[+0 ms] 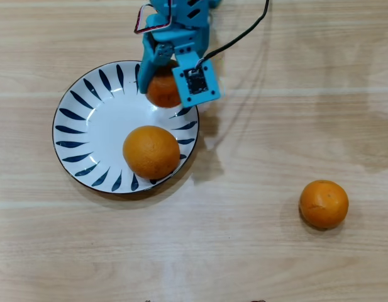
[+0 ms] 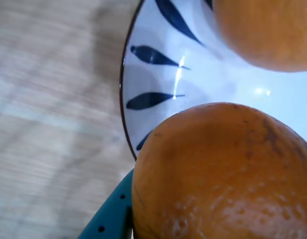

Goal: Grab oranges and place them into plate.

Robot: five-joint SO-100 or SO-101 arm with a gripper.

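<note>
Gripper (image 1: 161,80) clamping orange (image 1: 163,91) over plate (image 1: 77,135)

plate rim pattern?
Dark blue petal strokes on white around the plate rim, with a thin dark edge; clearest in the overhead view.

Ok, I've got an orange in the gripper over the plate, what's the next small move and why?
Probably open the gripper and let go. The held orange is already inside the plate rim in the overhead view, apart from the orange already lying there. The wrist view shows white plate beneath it. One orange remains on the table.
</note>
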